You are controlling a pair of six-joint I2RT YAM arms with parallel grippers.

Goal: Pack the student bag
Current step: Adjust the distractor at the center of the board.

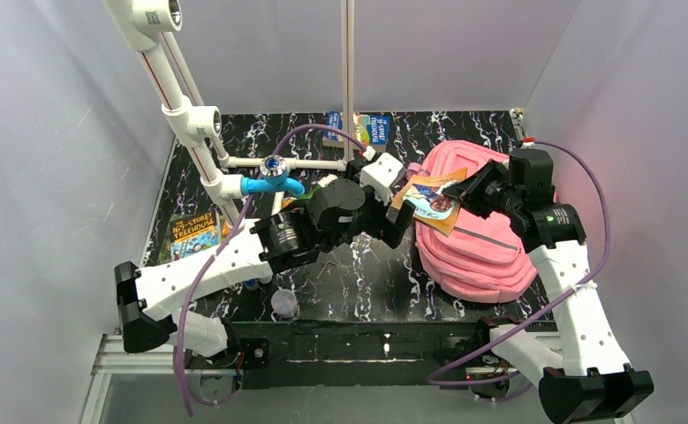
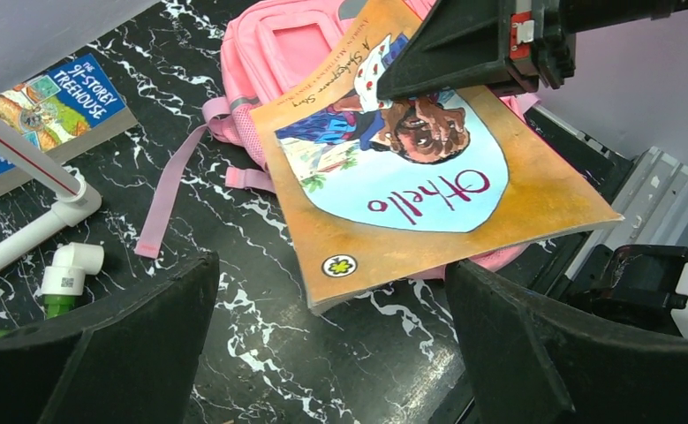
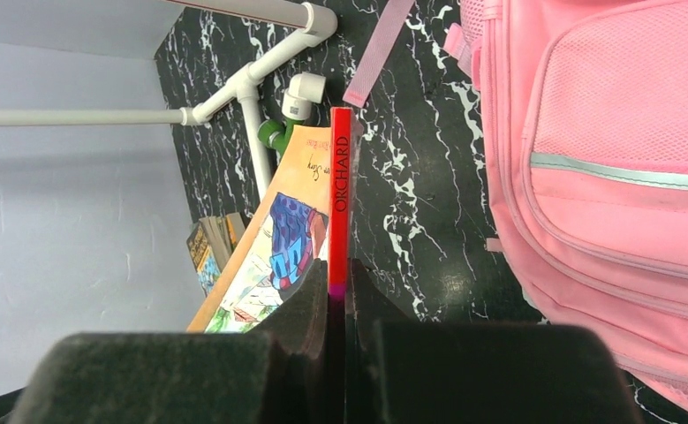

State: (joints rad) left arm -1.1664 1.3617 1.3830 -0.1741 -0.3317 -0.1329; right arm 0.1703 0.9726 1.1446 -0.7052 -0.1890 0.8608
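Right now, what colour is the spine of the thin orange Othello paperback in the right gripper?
Red spine, lettered ORCHARD; the right wrist view shows it best.

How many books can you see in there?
4. The Othello book is held in the right fingers over the pink backpack; a Treehouse book lies at the table's left; two more books sit at its far edge. More may be hidden.

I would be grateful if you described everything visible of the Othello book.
The Othello book is a thin paperback with an orange cover, a painted illustration, a purple title on pale blue, and a red spine reading ORCHARD. The right pincer clamps it at the spine, holding it tilted over the student bag; whether it touches the bag is unclear.
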